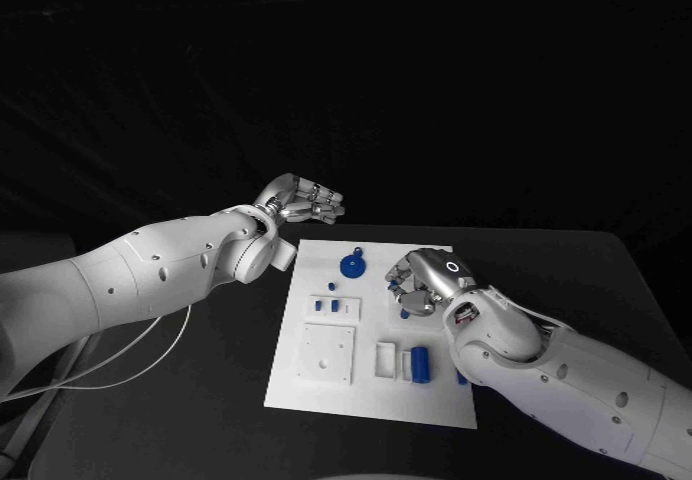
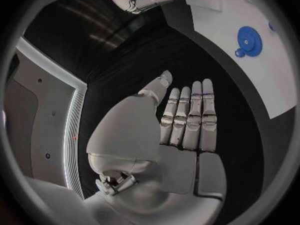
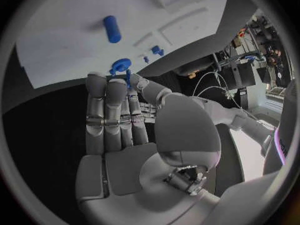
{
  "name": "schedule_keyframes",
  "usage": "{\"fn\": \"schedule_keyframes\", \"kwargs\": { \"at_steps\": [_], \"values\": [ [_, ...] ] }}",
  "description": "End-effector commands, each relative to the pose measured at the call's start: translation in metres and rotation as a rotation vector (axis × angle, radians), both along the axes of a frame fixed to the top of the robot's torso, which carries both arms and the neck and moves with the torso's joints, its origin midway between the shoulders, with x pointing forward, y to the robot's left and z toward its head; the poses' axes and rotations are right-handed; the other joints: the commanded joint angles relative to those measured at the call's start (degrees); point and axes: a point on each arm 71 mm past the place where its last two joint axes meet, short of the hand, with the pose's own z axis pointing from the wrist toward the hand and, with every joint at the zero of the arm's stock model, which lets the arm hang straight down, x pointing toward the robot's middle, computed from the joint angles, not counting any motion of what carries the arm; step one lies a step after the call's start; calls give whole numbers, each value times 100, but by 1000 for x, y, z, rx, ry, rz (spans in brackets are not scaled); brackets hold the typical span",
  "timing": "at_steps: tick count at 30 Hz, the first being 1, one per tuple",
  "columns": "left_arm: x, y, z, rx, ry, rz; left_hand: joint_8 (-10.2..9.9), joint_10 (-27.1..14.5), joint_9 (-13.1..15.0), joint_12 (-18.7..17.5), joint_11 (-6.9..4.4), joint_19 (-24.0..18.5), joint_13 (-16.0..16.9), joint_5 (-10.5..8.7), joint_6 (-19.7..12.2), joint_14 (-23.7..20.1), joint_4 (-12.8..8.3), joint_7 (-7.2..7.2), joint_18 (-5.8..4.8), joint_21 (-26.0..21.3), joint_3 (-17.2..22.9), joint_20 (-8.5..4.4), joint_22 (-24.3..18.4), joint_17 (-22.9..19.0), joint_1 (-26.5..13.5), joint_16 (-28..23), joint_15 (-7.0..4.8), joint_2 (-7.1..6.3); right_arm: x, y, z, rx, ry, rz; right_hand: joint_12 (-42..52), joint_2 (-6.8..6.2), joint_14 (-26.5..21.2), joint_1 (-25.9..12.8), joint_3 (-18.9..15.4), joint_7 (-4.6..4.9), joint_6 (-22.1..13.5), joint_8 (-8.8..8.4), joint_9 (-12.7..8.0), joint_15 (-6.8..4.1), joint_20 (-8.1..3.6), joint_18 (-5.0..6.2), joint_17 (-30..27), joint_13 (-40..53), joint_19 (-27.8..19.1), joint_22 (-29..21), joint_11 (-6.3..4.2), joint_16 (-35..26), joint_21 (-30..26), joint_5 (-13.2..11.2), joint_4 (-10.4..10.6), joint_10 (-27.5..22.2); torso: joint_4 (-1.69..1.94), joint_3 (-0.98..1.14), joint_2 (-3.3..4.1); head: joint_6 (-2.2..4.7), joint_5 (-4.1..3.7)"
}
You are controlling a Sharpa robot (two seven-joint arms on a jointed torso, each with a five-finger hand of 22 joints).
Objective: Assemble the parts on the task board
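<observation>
- The task board (image 1: 325,385) is a flat white rectangular plate lying in the middle of the black tabletop (image 1: 173,400), its long sides running away from the robot
- Near the board's far edge lies a blue gear (image 1: 353,265), round and toothed, with a small blue knob beside it; the left wrist view shows the same gear (image 2: 252,39) flat on the white plate
- A blue cylinder (image 1: 420,362) lies on its side near the board's right edge, just beside a raised white rectangular frame (image 1: 387,359); in the right wrist view the cylinder (image 3: 112,29) lies alone on bare white
- A few small blue pegs (image 1: 330,304) stand on the board's left side, above a white square block (image 1: 326,352)
- The left hand (image 1: 303,202) hovers off the board's far left corner over the tabletop, holding nothing; in its wrist view its fingers (image 2: 187,117) lie straight and side by side
- The right hand (image 1: 423,283) is over the board's right side, and a small blue part (image 3: 128,77) shows pinched at its fingertips, just beside the gear
</observation>
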Motion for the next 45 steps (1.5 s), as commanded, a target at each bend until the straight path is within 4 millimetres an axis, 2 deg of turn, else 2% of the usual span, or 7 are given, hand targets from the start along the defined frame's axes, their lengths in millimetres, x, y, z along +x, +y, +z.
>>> {"fn": "schedule_keyframes", "kwargs": {
  "at_steps": [1, 6, 12, 16, 25, 36, 45],
  "values": [
    [1, -6, 2, -13, -13, -7, -17, -18, -4, -21, -8, 33, -3, -1, 30, 6, 17, 7, 67, 34, -5, 2, -5, 1, 2, -6, -16, 75, -9, 14, -4, 51, -7, 63, 15, -38, 11, 41, -14, -2, 29, 28, 9, -40, -55, 69, -13, 7, 235, -12, -14, -22, -26, 40, 31, 28, 20, -13, 0, -33, 101],
    [1, -16, 2, -20, -14, -23, -15, -4, -3, -22, -12, 35, -4, 3, 31, 8, 21, 9, 65, 35, 5, -1, -14, 1, 0, -6, -17, 80, -20, 32, -16, 58, 4, 101, 14, -36, 11, 47, -14, -2, 27, 27, 8, -40, -56, 71, -15, 6, 236, -18, -13, -23, -41, 43, 28, 25, 28, -21, 4, -81, 232],
    [1, -24, 1, -24, -11, -34, -15, -4, -3, -22, -12, 35, -4, 3, 31, 8, 21, 9, 65, 35, 5, -1, -14, 1, 0, -6, -17, 81, -30, 48, -28, 56, 19, 136, 14, -36, 13, 50, -12, -1, 26, 27, 8, -39, -56, 73, -21, 6, 239, -19, -12, -25, -34, 49, 24, 24, 26, -20, -2, -191, 477],
    [1, -27, 1, -25, -9, -40, -16, -1, -4, -22, -13, 32, -4, 0, 30, 0, 27, 10, 62, 34, 12, 0, -27, 1, -6, -7, -14, 81, -33, 54, -35, 45, 26, 148, 14, -35, 14, 48, -16, -1, 25, 27, 8, -40, -55, 76, -28, 6, 239, -24, -12, -25, -38, 61, 20, 25, 27, -26, -2, -254, 572],
    [2, -33, 1, -27, -1, -52, -16, 0, -4, -22, -13, 32, -4, -3, 30, 0, 35, 9, 61, 34, 13, 1, -34, 1, -13, -6, -14, 86, -40, 64, -50, 19, 46, 164, 12, -29, 15, 47, -18, 0, 24, 27, 8, -39, -55, 79, -37, 5, 237, -30, -10, -22, -39, 68, 10, 22, 19, -29, -2, -332, 625],
    [5, -31, -2, -22, 5, -43, -15, -6, -3, -22, -12, 30, -4, -4, 27, -7, 50, 11, 60, 31, 13, 5, -54, 1, -22, -6, -12, 90, -48, 74, -58, -9, 53, 165, 14, -16, 16, 53, -17, -1, 25, 27, 8, -37, -54, 79, -45, 6, 239, -28, -11, -19, -22, 32, -7, 24, 9, -10, -3, -411, 674],
    [5, -27, -3, -21, 7, -38, -15, -6, -3, -22, -12, 30, -4, -4, 27, -7, 50, 11, 60, 31, 13, 5, -54, 1, -22, -6, -12, 90, -52, 76, -66, -60, 63, 165, 13, -13, 13, 61, -6, 0, 26, 26, 7, -37, -53, 79, -51, 6, 235, -18, -9, -12, -1, -9, -31, 24, 15, -14, -2, -468, 712]
  ]
}}
